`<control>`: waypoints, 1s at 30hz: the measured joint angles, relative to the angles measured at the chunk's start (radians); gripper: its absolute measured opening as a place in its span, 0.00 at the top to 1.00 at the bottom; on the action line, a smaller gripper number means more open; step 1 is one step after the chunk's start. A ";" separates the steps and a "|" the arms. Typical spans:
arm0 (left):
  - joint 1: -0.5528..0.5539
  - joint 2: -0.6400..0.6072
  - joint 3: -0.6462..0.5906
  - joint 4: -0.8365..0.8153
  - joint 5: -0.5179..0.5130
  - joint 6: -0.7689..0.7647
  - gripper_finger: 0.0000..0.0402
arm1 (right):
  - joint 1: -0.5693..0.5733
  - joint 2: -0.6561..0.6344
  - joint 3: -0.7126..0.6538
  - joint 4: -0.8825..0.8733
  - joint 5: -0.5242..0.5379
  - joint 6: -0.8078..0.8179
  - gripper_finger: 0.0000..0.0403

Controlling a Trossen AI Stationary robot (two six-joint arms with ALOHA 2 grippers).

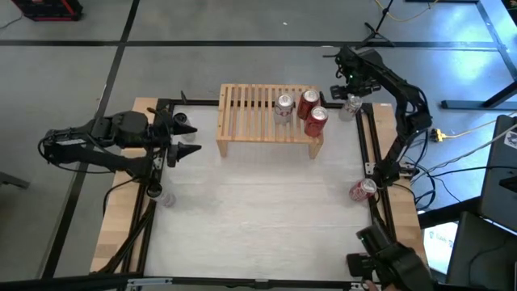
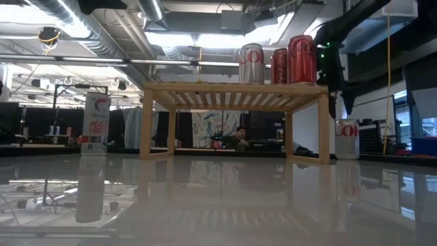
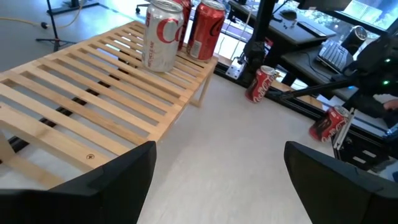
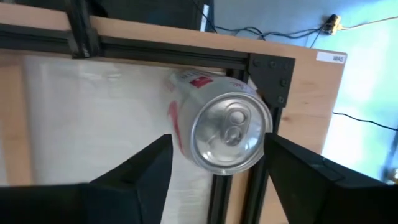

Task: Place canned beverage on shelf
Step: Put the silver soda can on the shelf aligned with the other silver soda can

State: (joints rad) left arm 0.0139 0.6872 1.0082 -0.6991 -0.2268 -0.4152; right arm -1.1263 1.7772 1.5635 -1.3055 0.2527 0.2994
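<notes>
The light-wood shelf [image 1: 271, 121] stands at the table's far middle on its two side legs. Three cans stand upright on its right end: one silver [image 1: 283, 106] and two red [image 1: 308, 103], [image 1: 316, 121]. A silver can [image 1: 352, 105] stands upright on the table off the shelf's right end; it also shows in the low view [image 2: 347, 139]. My right gripper [image 4: 217, 138] hovers above it, open, one finger on either side of its top [image 4: 229, 134]. My left gripper [image 1: 187, 139] is open and empty, left of the shelf.
A red can [image 1: 363, 190] sits at the table's right edge by the black frame rail [image 1: 373, 153]. A white can [image 1: 166, 196] stands near the left edge, also in the low view [image 2: 95, 123]. The shelf's left slats [image 3: 74, 93] are bare.
</notes>
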 joint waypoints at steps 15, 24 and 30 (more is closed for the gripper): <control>0.000 0.000 0.000 0.000 -0.018 0.001 0.13 | -0.015 0.007 0.000 0.052 -0.050 -0.020 0.27; 0.000 0.000 0.000 0.000 -0.018 0.000 0.13 | -0.012 0.011 -0.001 0.013 -0.066 -0.047 0.27; 0.000 0.000 0.000 0.000 -0.019 0.007 0.13 | -0.013 0.011 -0.001 0.010 -0.064 -0.052 0.31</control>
State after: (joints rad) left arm 0.0139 0.6872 1.0083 -0.6994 -0.2453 -0.4084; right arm -1.1393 1.7878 1.5623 -1.2959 0.1883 0.2472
